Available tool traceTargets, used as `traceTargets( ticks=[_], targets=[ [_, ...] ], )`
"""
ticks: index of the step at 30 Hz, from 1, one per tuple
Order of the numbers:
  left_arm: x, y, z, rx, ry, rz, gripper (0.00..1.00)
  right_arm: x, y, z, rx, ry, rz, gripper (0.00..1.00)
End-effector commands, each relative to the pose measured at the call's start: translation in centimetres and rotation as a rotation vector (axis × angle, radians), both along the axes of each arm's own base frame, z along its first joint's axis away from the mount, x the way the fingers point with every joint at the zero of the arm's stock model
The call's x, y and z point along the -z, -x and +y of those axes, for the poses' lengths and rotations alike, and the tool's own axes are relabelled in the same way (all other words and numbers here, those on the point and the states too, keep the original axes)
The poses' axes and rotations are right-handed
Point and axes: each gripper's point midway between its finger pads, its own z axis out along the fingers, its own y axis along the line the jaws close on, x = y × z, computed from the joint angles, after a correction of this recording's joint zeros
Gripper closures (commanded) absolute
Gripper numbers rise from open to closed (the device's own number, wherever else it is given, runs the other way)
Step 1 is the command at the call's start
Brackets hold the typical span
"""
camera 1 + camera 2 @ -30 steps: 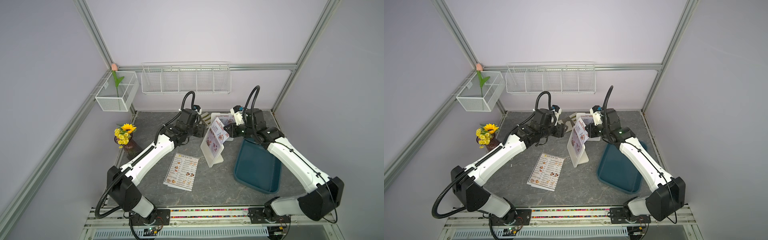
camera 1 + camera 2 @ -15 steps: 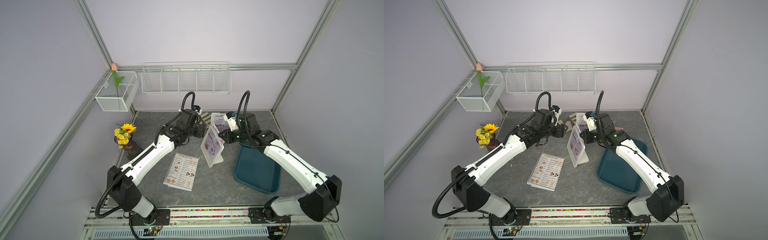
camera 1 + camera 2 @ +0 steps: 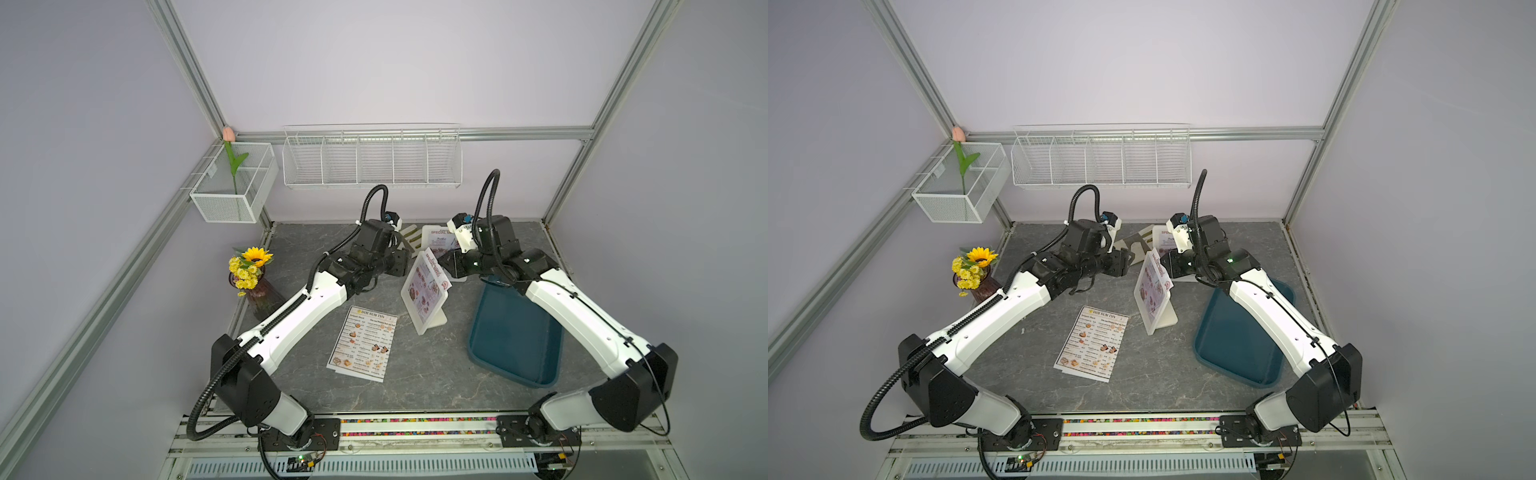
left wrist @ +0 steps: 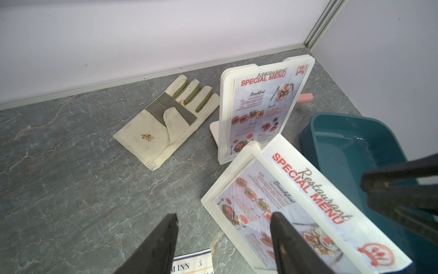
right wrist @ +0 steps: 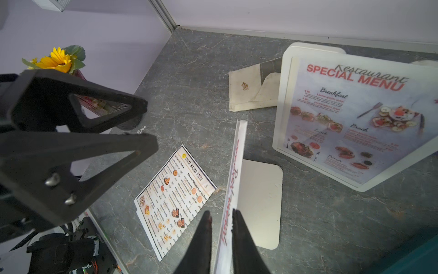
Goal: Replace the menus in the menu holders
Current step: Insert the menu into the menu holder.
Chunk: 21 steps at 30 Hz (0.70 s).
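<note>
The right gripper (image 5: 222, 212) straddles the jutting SPECIAL MENU sheet (image 4: 308, 194), pinching or not I cannot tell, left gripper (image 4: 225, 215) spread; a skewed push could crumple it or tip the menu holder (image 5: 260, 201)

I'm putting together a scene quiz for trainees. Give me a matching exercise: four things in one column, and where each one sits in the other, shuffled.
Things:
1 DIM SUM INN menu
2 glove
3 teal tray
4 nearer SPECIAL MENU sheet

Places:
A partly below the right arm
B flat on the table, print up, beside the near menu holder
C sticking out of that holder's top
D flat beside the far menu holder

Pairs: 1-B; 2-D; 3-A; 4-C
</note>
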Motion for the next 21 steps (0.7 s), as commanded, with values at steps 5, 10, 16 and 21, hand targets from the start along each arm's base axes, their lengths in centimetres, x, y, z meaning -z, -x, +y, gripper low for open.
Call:
traceTargets(
  ticks=[5, 10, 16, 21],
  targets=[
    [-0.8, 0.1, 0.6, -0.021, 0.011, -0.019, 0.35, 1.2, -1.1, -0.4, 0.003, 0.035, 0.013, 0.83],
    [-0.7, 0.0, 0.6, -0.024, 0.007, -0.018, 0.35, 1.3, -0.8, 0.1, -0.023, 0.015, 0.026, 0.89],
    [-0.6, 0.0, 0.6, -0.025, 0.009, -0.017, 0.35, 2.2, -0.2, 0.7, -0.054, 0.001, 0.061, 0.93],
    [-0.6, -0.1, 0.7, -0.028, 0.007, -0.019, 0.35, 2.4, 0.3, 1.0, -0.064, 0.0, 0.07, 0.94]
  ],
)
